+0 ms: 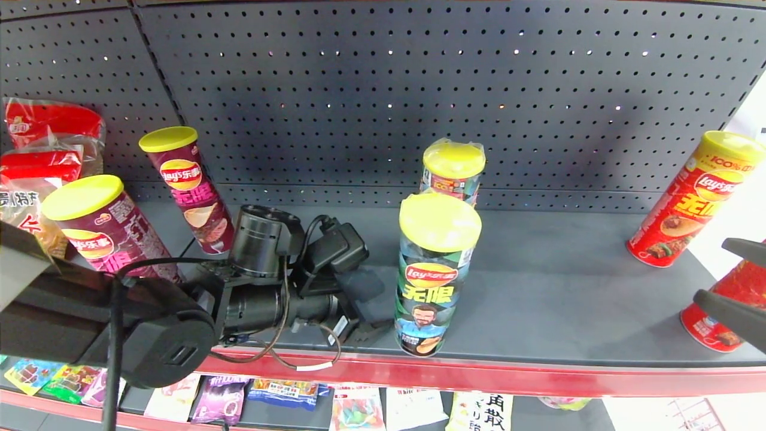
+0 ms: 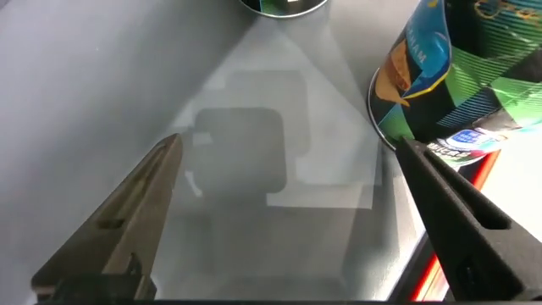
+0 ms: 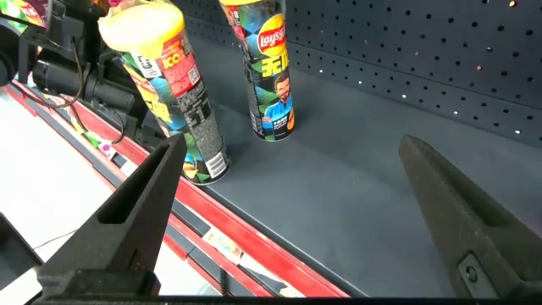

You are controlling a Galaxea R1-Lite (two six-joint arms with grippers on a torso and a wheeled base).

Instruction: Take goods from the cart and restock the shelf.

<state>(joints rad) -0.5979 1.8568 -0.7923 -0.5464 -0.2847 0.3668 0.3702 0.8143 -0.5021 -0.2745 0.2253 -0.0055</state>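
Two green chip cans with yellow lids stand mid-shelf, the front can (image 1: 434, 275) near the red edge and the back can (image 1: 453, 170) by the pegboard. My left gripper (image 1: 368, 302) sits low on the grey shelf (image 1: 556, 299) just left of the front can, open. In the left wrist view, the gripper (image 2: 288, 152) holds nothing and the can's base (image 2: 440, 85) is beside one finger. My right gripper (image 1: 711, 269) hangs open at the shelf's right end. In its wrist view the gripper (image 3: 292, 146) is empty, with both cans (image 3: 174, 85) (image 3: 271, 68) farther off.
Two purple cans (image 1: 188, 185) (image 1: 105, 233) and snack bags (image 1: 48, 137) fill the shelf's left. Two red cans stand at the right, one by the pegboard (image 1: 694, 197) and one (image 1: 715, 317) behind my right gripper's fingers. Packets (image 1: 287, 395) lie on the lower shelf. Bare shelf lies between the green and red cans.
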